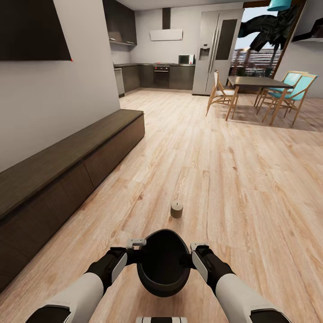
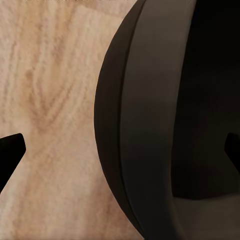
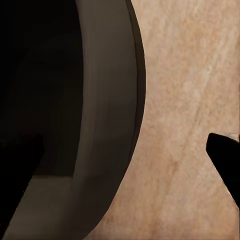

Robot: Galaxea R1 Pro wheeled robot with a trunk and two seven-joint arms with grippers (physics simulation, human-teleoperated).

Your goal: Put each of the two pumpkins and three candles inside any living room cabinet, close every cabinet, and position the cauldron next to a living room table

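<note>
The black cauldron sits low in the head view, between my two wrists, its mouth facing up. My left gripper is open at its left rim. In the left wrist view one finger is outside the cauldron wall and the other is inside. My right gripper is open at the right rim, straddling the cauldron wall the same way. A tan candle stands upright on the floor just beyond the cauldron. The long dark cabinet runs along the left wall, all fronts shut. No pumpkins are in view.
Light wood floor stretches ahead. A dining table with wooden and teal chairs stands at the far right. The kitchen with grey cupboards and a fridge lies at the back. A dark screen hangs above the cabinet.
</note>
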